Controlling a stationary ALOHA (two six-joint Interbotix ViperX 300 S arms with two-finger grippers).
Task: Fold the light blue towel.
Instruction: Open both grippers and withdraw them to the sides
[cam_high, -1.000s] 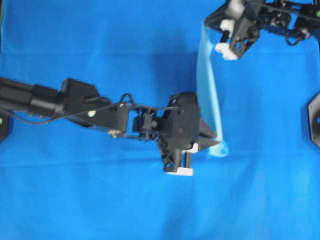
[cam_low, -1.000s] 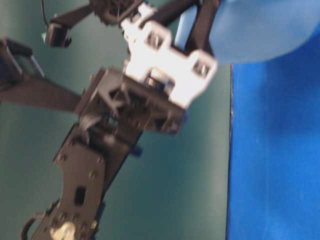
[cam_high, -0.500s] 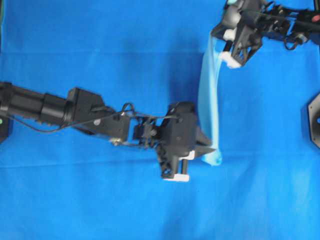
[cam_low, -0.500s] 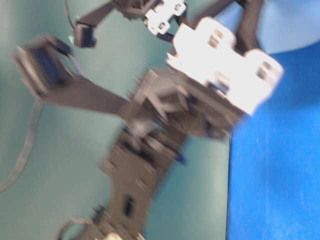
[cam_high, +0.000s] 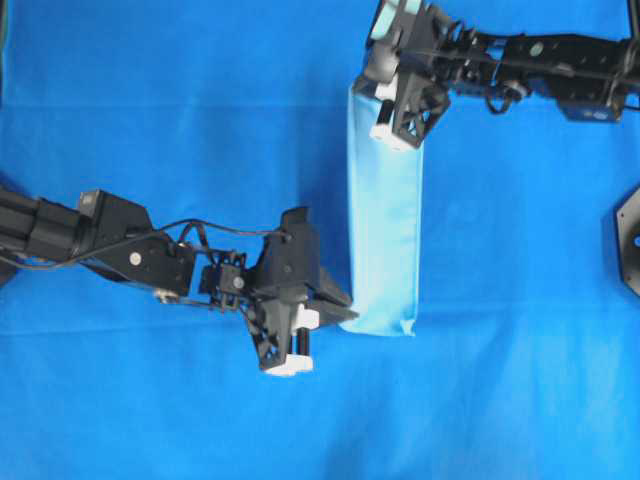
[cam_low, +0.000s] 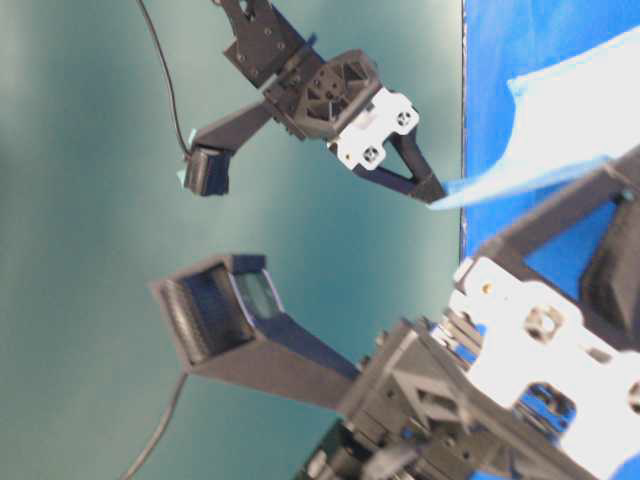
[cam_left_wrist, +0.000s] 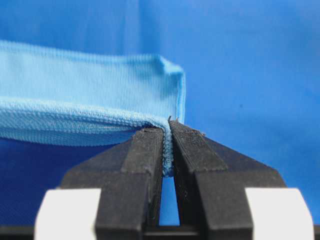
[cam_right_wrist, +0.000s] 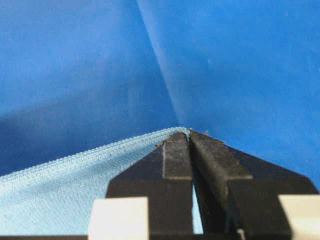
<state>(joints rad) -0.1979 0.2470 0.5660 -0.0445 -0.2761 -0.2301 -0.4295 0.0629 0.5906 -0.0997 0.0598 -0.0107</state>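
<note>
L gripper (cam_left_wrist: 167, 150): jaws closed on a corner of the light blue towel (cam_high: 385, 215); hem pinched betw. the pads, only a thin bite of cloth visible in the L wrist view.
R gripper (cam_right_wrist: 189, 142): jaws closed on another towel corner, at the far end of the strip; grip also sits right at the hem edge.
Towel posn: overhead view shows it as a long narrow strip, doubled over, spanning betw. the two grippers above the deep blue cloth (cam_high: 150, 120) that covers the table. Table-level view shows the corner held clear of the surface.
Risk 1, slip-out: both bites are shallow, at the very edge. If arms pull apart or move out of sync, hem prob. slides free and the fold collapses.
Risk 2, skewed fold: near end of strip sits slightly left of far end. Uneven lowering likely lays edges misaligned.
Risk 3, snagging base cloth: a crease shows in the deep blue cloth in the R wrist view. Descending too low w/ closed jaws could catch or drag it, shifting the towel.
Risk 4, bunching: slack in the hanging layer could wrinkle under if set down w/o light tension.
Far side, R arm (cam_high: 540, 65): reaches in from the right edge; no obstruction seen near it.
</note>
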